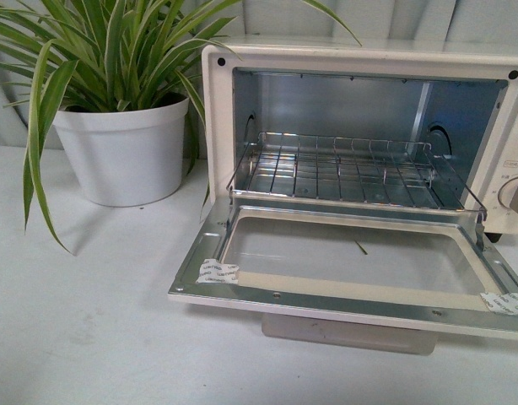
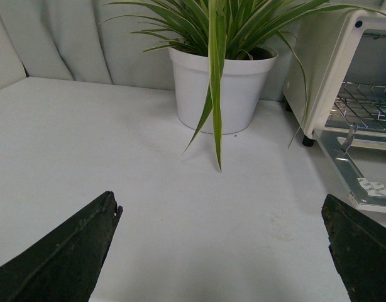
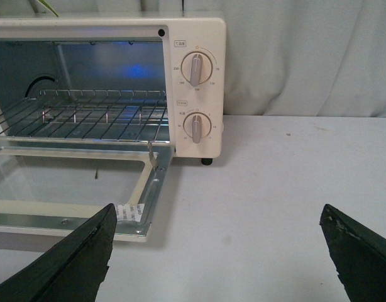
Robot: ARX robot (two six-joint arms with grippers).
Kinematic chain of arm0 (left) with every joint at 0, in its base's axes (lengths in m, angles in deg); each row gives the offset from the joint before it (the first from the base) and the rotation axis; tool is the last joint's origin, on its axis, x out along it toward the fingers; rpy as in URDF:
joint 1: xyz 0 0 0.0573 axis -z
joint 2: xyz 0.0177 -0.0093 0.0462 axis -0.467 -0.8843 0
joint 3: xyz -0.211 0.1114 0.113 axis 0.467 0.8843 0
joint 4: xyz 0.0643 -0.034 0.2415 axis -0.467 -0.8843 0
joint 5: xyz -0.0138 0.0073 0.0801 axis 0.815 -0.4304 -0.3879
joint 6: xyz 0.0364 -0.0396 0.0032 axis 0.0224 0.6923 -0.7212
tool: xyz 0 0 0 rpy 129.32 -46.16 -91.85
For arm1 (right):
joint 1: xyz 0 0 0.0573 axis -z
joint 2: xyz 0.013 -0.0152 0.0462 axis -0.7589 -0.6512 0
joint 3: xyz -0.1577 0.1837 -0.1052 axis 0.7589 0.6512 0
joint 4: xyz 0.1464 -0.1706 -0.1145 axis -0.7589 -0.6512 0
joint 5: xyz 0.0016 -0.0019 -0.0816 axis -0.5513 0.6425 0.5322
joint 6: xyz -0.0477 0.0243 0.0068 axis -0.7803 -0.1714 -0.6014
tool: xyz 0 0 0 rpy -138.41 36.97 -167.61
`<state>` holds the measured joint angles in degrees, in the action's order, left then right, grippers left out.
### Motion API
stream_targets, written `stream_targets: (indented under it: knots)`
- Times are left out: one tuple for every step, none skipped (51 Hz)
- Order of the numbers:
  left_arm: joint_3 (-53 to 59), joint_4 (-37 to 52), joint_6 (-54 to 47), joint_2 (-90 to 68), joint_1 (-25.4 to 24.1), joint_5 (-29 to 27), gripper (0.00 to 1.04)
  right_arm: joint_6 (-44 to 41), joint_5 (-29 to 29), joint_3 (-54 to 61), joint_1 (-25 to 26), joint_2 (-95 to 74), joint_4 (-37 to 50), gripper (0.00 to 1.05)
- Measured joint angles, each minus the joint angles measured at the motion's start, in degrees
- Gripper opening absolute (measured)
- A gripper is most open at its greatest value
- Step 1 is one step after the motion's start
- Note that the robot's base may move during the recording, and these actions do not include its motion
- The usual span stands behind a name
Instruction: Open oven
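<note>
The cream-white oven [image 1: 217, 101] stands at the right of the front view with its glass door [image 1: 352, 257] folded down flat and its wire rack [image 1: 343, 169] showing inside. Its bar handle [image 1: 348, 332] hangs under the door's front edge. The oven also shows in the left wrist view [image 2: 319, 69] and in the right wrist view [image 3: 212, 75], where two round knobs [image 3: 196, 68] sit on its panel. My left gripper [image 2: 221, 211] is open and empty over the table, left of the oven. My right gripper [image 3: 218, 217] is open and empty beside the door's corner. Neither arm shows in the front view.
A white pot with a striped-leaf plant [image 1: 124, 148] stands left of the oven, its leaves hanging over the table; it also shows in the left wrist view [image 2: 221, 85]. A grey curtain [image 3: 306, 56] backs the white table [image 1: 82, 321].
</note>
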<state>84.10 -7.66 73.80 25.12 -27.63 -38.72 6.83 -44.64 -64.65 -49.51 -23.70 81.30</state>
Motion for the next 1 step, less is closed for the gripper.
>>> stream_targets:
  knots:
    - [0.0,0.0,0.0,0.0,0.0,0.0,0.98,0.0,0.0,0.0,0.0,0.0,0.0,0.95]
